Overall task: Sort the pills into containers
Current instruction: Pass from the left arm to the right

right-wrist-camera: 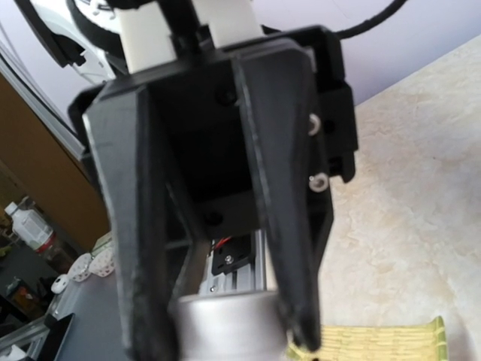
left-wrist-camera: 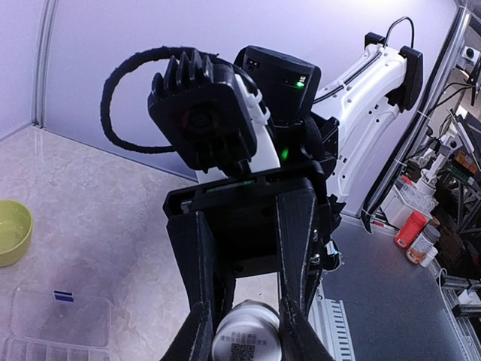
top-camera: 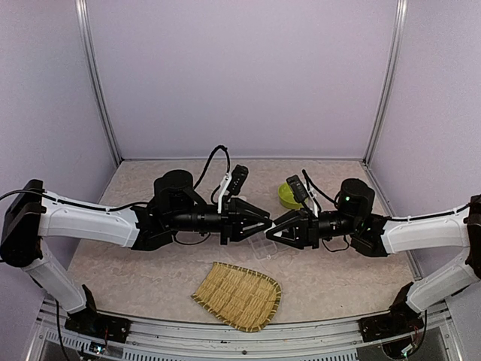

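Note:
My left gripper [top-camera: 264, 219] and right gripper [top-camera: 275, 231] meet tip to tip above the middle of the table. In the left wrist view the left gripper [left-wrist-camera: 244, 335] is shut on a small white pill bottle [left-wrist-camera: 246, 342], whose round end bears a printed code. In the right wrist view the right gripper [right-wrist-camera: 225, 331] is closing on a white round part of the bottle [right-wrist-camera: 222, 327]. The top view hides the bottle between the fingers. The clear organiser box [top-camera: 261, 249] lies on the table just below the grippers and also shows in the left wrist view [left-wrist-camera: 56, 323]. No loose pills show.
A lime-green bowl [top-camera: 286, 195] stands behind the right gripper and shows in the left wrist view [left-wrist-camera: 11, 232]. A woven bamboo tray [top-camera: 237, 295] lies near the front edge, and its edge shows in the right wrist view [right-wrist-camera: 376, 344]. Purple walls enclose the table.

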